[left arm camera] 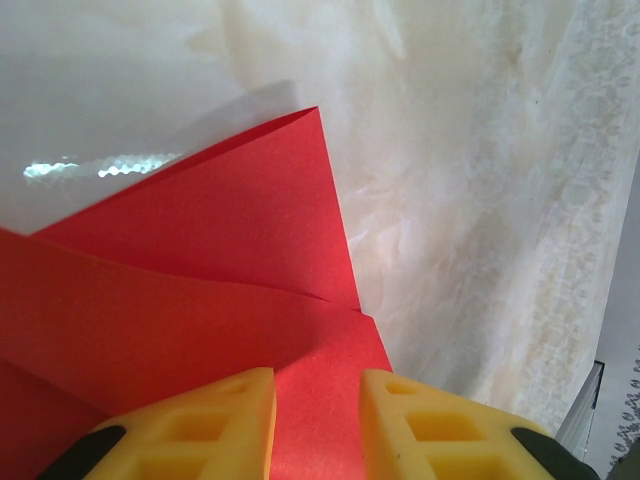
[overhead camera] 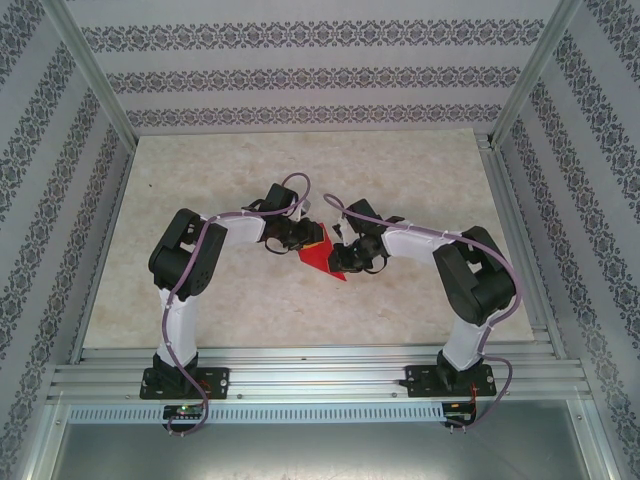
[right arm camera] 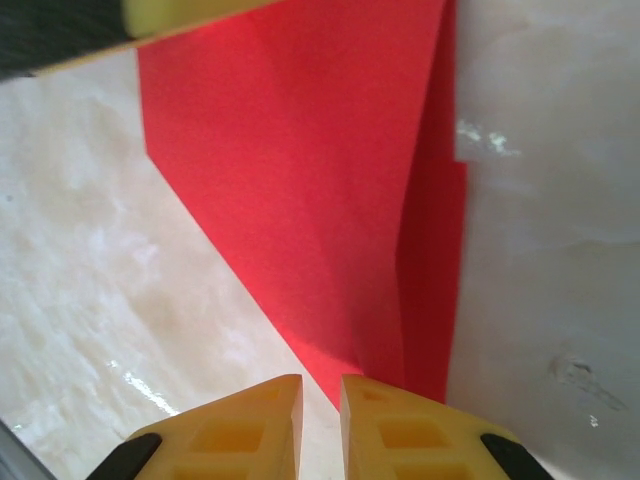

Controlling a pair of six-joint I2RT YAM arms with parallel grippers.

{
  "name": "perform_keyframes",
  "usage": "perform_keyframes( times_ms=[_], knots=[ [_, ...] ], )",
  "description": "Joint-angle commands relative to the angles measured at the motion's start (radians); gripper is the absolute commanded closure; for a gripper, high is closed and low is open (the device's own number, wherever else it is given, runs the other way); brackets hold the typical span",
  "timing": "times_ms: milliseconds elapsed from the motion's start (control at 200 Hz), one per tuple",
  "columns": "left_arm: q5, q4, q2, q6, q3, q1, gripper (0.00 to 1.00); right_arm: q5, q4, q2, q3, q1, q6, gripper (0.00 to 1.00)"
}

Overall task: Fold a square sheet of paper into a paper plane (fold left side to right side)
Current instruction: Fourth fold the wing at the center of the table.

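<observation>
Seen from above, two robot arms bend inward and meet at the middle of a pale marbled worktop (overhead camera: 200, 190) (patterned walls close it in on three sides). Between them lies the paper plane (overhead camera: 321, 259), a small bright red folded shape, flat on the worktop, with its point toward the arm bases. The left tool (overhead camera: 296, 238) sits at its upper left edge and the right tool (overhead camera: 347, 256) at its right edge. In the left wrist view, yellow fingers (left arm camera: 225, 425) stand parted with red paper showing in the gap, layered folds spreading beyond. In the right wrist view, the yellow fingers are nearly pressed together at the paper's narrow tip; whether they nip it cannot be told
</observation>
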Motion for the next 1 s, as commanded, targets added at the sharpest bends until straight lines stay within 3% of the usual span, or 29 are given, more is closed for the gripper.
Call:
perform_keyframes(
  times_ms=[0, 804, 994],
  knots=[
    [-0.073, -0.067, 0.075, 0.029, -0.015, -0.011, 0.7, 0.07, -0.055, 0.014, 0.034, 0.006, -0.039, 0.82],
    [-0.077, -0.081, 0.08, 0.038, -0.009, -0.01, 0.7, 0.029, -0.015, 0.062, -0.02, -0.01, -0.027, 0.82],
    [-0.086, -0.092, 0.08, 0.044, -0.008, -0.004, 0.7, -0.055, 0.055, 0.063, -0.094, -0.052, 0.003, 0.82]
  ],
)
